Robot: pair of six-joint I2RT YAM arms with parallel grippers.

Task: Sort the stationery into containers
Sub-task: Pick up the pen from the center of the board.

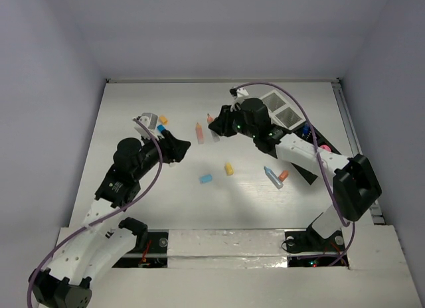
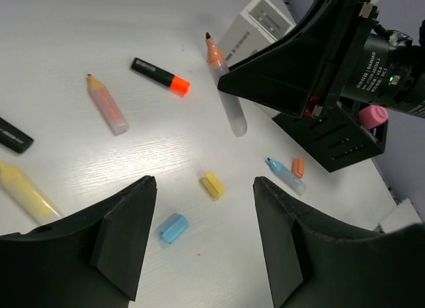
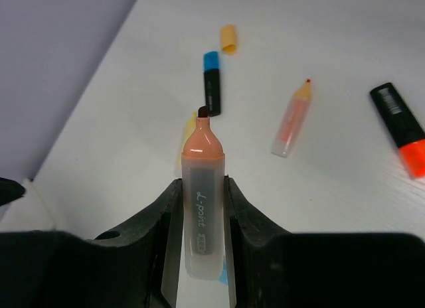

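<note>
The right hand [image 3: 202, 192] is clamping a peach-tipped marker [image 3: 202, 155] between its two fingers. It is gripping the clear barrel near the middle, with the dark tip sticking out beyond the fingertips. In the left wrist view this marker is hanging above the desk [image 1: 166, 195] at the upper centre of the frame, tilted with the tip uppermost, just in front of the white containers [image 2: 259, 22].

The left hand [image 2: 202, 185] is hovering with its fingers apart and nothing between them. Under it, near the lower centre of that frame, a yellow eraser block [image 2: 212, 184] and a blue eraser block [image 2: 174, 228] are lying near each other without touching.

Toward the upper left of the same frame, a black marker with an orange cap [image 2: 159, 76] and a peach marker [image 2: 106, 105] are lying flat on the desk. A yellow marker [image 2: 23, 188] is lying at the left edge. To the right of centre, a pale blue marker [image 2: 285, 175] is lying just beside a small orange block [image 2: 298, 166]. A pink cylinder [image 2: 373, 115] is showing above the black containers [image 2: 332, 145] at the right, which are adjoining the white ones. In the right wrist view a black marker with a blue cap [image 3: 211, 82] is lying beyond the held marker's tip.
</note>
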